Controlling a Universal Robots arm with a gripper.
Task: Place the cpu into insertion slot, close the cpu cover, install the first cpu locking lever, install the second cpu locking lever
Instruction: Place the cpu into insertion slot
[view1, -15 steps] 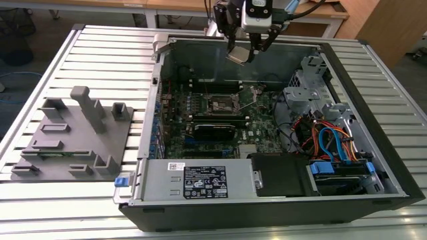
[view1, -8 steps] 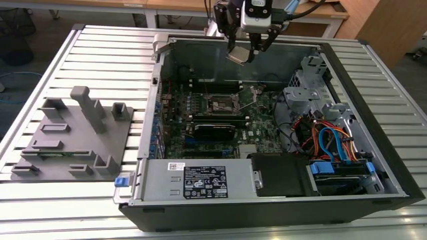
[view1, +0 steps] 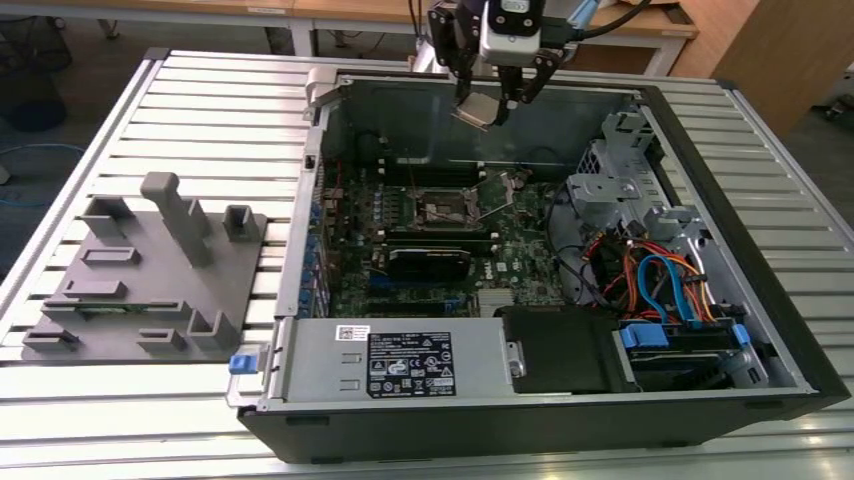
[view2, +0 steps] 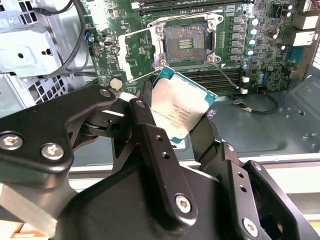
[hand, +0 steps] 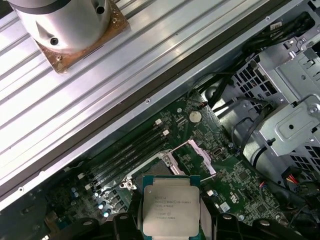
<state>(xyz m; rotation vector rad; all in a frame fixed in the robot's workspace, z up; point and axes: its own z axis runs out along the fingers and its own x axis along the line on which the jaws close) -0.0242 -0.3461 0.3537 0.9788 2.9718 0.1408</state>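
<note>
Carefully: cpu in transit

Holds the cpu (view2: 182, 107) tilted, high over the far wall of the computer case (view1: 400, 425), gripper (view2: 175, 125) jaws closed against two opposite edges. Well apart from the insertion slot (view2: 186, 44), with the cpu cover (view2: 136, 52) raised. Treat as probably light, stiff and fragile underneath: grip edges only.

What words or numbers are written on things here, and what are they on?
The cpu, held in the hand: grey print on its metal top, too small to read.
The big black label on the grey metal box: too blurred to read.
The small white sticker beside it: too blurred to read.
</note>
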